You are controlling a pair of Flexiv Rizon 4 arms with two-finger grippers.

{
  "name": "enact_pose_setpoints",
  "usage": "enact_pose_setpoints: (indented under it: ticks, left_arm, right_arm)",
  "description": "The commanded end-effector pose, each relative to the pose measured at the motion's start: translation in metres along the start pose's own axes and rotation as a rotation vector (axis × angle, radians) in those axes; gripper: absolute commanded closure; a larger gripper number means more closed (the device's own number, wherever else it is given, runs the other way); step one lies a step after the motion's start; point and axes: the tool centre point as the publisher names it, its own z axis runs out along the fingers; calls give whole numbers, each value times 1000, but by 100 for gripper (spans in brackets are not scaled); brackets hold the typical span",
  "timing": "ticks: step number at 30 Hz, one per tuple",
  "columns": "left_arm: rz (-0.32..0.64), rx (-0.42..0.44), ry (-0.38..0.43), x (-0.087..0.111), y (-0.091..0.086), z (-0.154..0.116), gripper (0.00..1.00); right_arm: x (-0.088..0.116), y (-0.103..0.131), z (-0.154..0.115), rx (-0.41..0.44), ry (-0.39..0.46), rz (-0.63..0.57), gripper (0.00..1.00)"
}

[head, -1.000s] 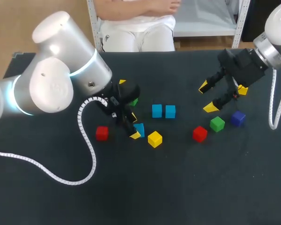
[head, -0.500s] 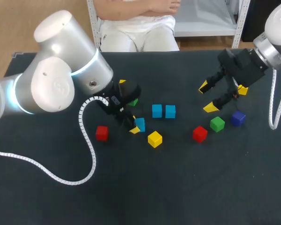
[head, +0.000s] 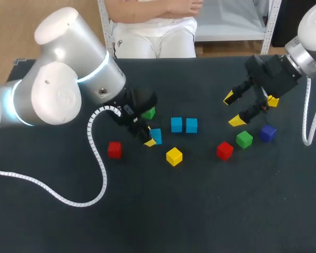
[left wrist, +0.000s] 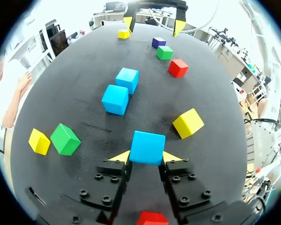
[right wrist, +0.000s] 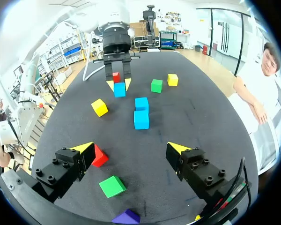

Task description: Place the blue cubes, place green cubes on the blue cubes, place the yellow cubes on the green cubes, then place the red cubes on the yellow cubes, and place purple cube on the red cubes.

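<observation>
Blue cube (left wrist: pixel 147 146) clamped in your left claw (left wrist: pixel 146 158), one yellow tip pressed to each side. In the head view it sits at 8 o'clock from the pair of blue cubes (head: pixel 184 125), which lie just beside each other mid-bench (head: pixel 163 211). Yellow cube (head: pixel 174 156) near, at 5 o'clock of the held one. Your right claw (head: pixel 233 109): fingers wide apart, nothing between them. From it you have the purple cube (head: pixel 267 132) at 4 o'clock, green cube (head: pixel 244 139) at 5 and red cube (head: pixel 224 150) at 6.

Blue cube (head: pixel 156 136) in left claw (head: pixel 152 139)
</observation>
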Motion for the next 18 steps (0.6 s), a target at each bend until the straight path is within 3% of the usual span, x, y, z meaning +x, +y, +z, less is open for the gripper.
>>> enact_pose_setpoints:
  ticks: [1,18]
  left_arm:
    - [1,-9,10,-4,-1,-8,100]
    - [-5,-52,64,-18,26,-18,100]
  right_arm:
    - [0,1,0,3,-2,-1,0]
    - [0,1,0,3,-2,-1,0]
